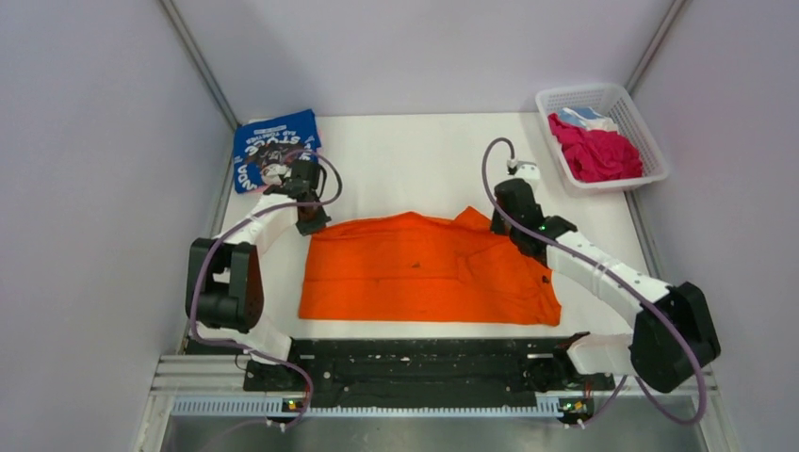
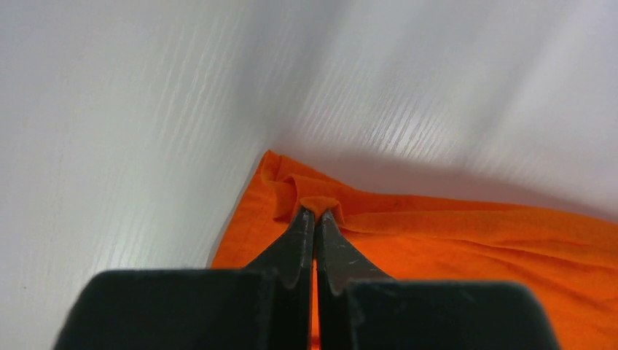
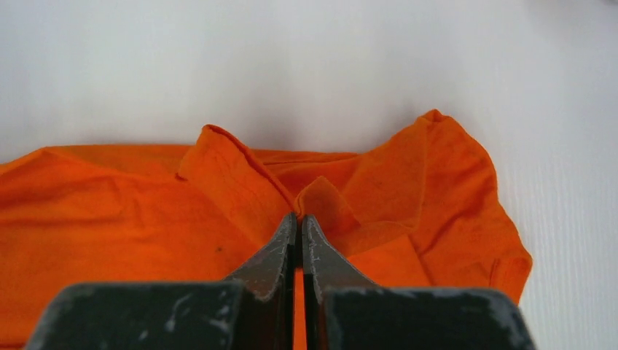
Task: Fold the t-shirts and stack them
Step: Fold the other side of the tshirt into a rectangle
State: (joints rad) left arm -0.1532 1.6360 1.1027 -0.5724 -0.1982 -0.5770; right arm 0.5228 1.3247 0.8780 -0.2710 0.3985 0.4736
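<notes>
The orange t-shirt (image 1: 424, 268) lies spread on the white table in front of the arms. My left gripper (image 1: 312, 222) is shut on its far left corner; the left wrist view shows a pinch of orange cloth (image 2: 318, 205) between the tips of my left gripper (image 2: 315, 216). My right gripper (image 1: 502, 224) is shut on the far right edge, where the cloth (image 3: 321, 197) bunches up above the tips of my right gripper (image 3: 298, 220). A folded blue t-shirt with white print (image 1: 273, 148) lies at the back left. Magenta (image 1: 595, 151) and light-blue (image 1: 582, 117) t-shirts sit in the basket.
A white lattice basket (image 1: 644, 123) stands at the back right corner. Grey walls close in the table on the left, back and right. Bare white table (image 1: 405, 160) lies beyond the orange shirt.
</notes>
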